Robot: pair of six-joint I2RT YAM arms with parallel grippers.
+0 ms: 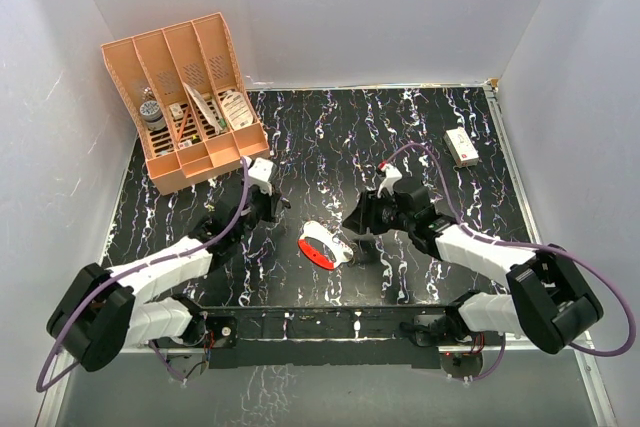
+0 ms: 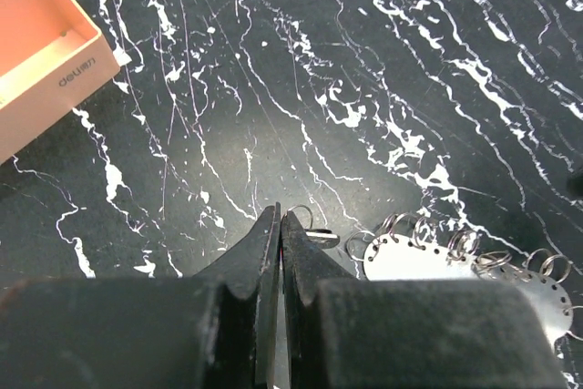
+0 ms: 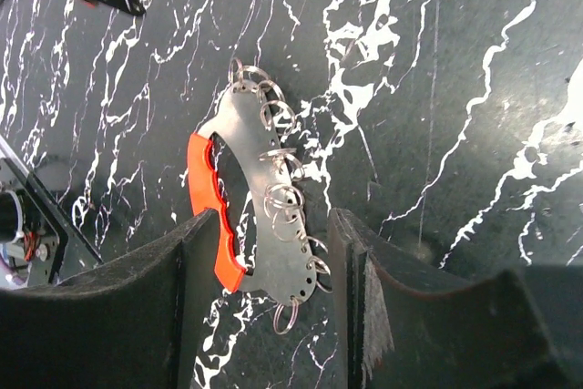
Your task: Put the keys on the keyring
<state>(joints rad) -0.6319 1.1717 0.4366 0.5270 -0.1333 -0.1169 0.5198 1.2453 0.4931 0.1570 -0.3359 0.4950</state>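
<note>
Black marbled tabletop (image 1: 400,137) carries everything. The right gripper (image 3: 273,225) hangs half open, above the table to the right of the keyring (image 3: 246,152), which lies flat mid-tabletop, red edge outward. The left gripper (image 2: 280,220) is closed just beside it. A tiny key (image 2: 314,234) shows at its tips; whether it is pinched is unclear. The step appears to be steadying the keyring; next, the right gripper likely closes on it for threading.

Keyring (image 2: 410,260) partly behind the left hand (image 2: 280,213)
</note>
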